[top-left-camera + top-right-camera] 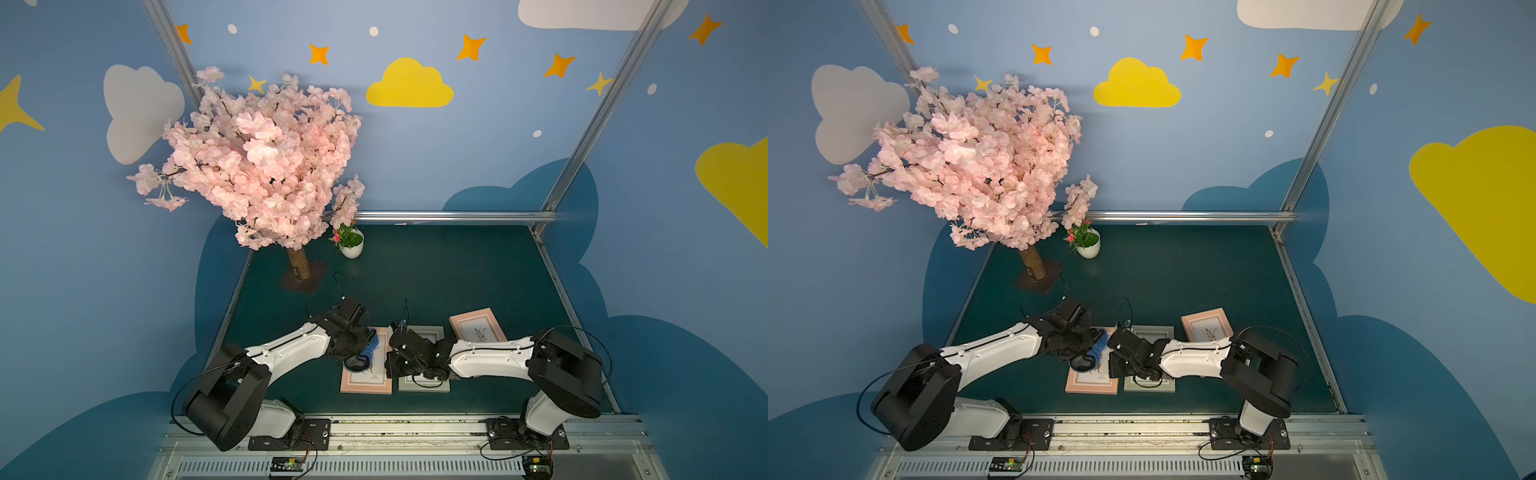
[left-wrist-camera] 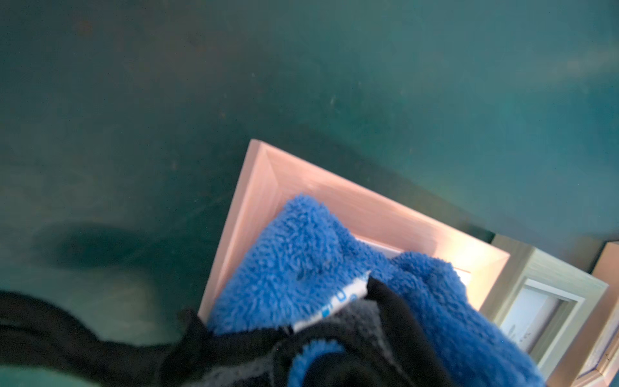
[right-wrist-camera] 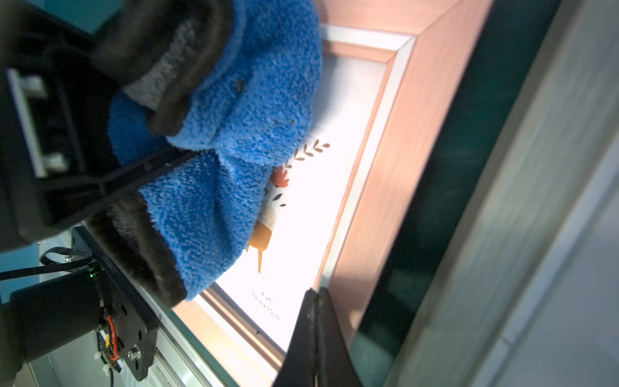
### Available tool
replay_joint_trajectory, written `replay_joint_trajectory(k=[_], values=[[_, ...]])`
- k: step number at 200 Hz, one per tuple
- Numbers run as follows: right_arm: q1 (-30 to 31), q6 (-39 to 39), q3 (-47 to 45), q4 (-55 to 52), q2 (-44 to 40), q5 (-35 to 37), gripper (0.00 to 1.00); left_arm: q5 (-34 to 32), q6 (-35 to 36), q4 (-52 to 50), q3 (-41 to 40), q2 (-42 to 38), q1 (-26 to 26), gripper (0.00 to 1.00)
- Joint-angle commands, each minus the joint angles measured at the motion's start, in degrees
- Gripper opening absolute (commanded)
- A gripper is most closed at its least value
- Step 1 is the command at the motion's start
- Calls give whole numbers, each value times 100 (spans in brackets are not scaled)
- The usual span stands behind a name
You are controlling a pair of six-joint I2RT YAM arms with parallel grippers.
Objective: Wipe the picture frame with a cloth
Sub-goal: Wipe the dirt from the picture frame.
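- Picture frame (image 1: pixel 365 388), pink-edged, lies flat near the front edge of the desk (image 1: pixel 457 274), left of its middle. A grey frame (image 1: pixel 424 388) is just beside it, and a second pink frame (image 1: pixel 478 326) sits nearer the right edge.
- The cloth (image 3: pixel 234 134) is bunched with blue plush outward and the dark reverse showing. It rests on the far half of the frame, over the glass and part of the printed flower.
- My left end effector (image 1: pixel 360 347) is pinching the cloth, fingers clamped into the bundle.
- My right end effector (image 3: pixel 314 298) is pressed together and holds nothing. Its tip is at the frame's inner border, on the side facing the grey frame; I cannot tell whether it touches.
- Step in hand, as I judge it: the wipe itself, with the cloth on the glass and much of the print not yet covered.
- The next move calls for drawing the bundle toward the front edge with light downward pressure. I should keep the pinch firm, and my right tip may need to steady the frame so it does not slide into its grey neighbour.
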Motion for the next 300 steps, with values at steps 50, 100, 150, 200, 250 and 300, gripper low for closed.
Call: replay_joint_trajectory(k=[50, 100, 150, 200, 250, 300], values=[[-25, -37, -303, -810, 559, 66, 0, -26, -776, -1465, -1214, -1711, -659, 3], [-27, -59, -264, -740, 657, -4, 0, -169, -1196, -2342, -1421, -2846, -1081, 3], [-27, -69, -276, -713, 685, -41, 0, -228, -1038, -2175, -1282, -2374, -1112, 3], [-27, -81, -279, -713, 661, -23, 0, -296, -706, -1645, -791, -1288, -1110, 3], [-23, -55, -331, -569, 667, -117, 0, -204, -226, -999, -330, -75, -505, 3], [26, -62, -262, -562, 747, -155, 0, -142, 184, -673, 348, 715, -21, 3]])
